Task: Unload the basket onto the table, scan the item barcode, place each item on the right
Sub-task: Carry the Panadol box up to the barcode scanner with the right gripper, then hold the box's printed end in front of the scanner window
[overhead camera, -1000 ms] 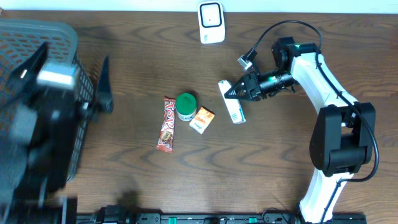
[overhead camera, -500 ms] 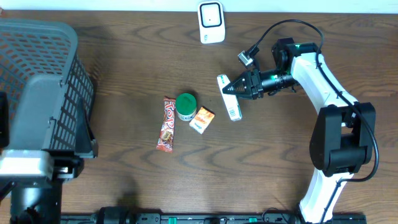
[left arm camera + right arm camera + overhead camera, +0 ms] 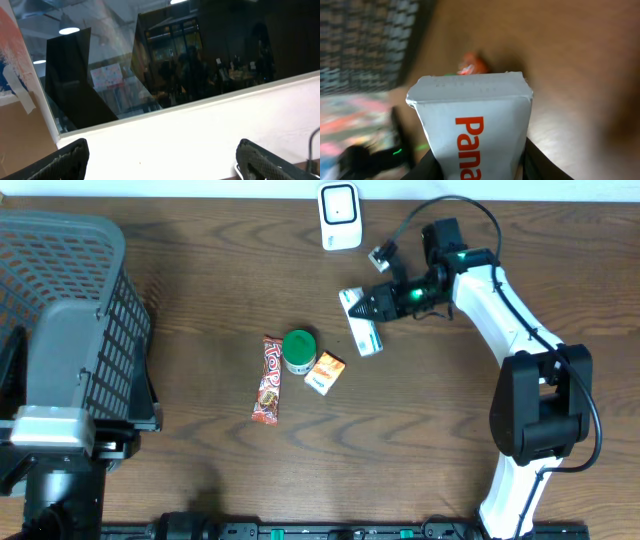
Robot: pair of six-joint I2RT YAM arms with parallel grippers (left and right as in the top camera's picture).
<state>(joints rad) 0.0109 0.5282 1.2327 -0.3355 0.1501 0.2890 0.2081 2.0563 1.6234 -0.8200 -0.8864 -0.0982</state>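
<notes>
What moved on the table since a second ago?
The right gripper, holding the white box, carried it farther back and a bit left, closer to the scanner. The left arm, a blur across the basket before, now hangs over its near end. The candy bar, green tub and orange box stayed put.
</notes>
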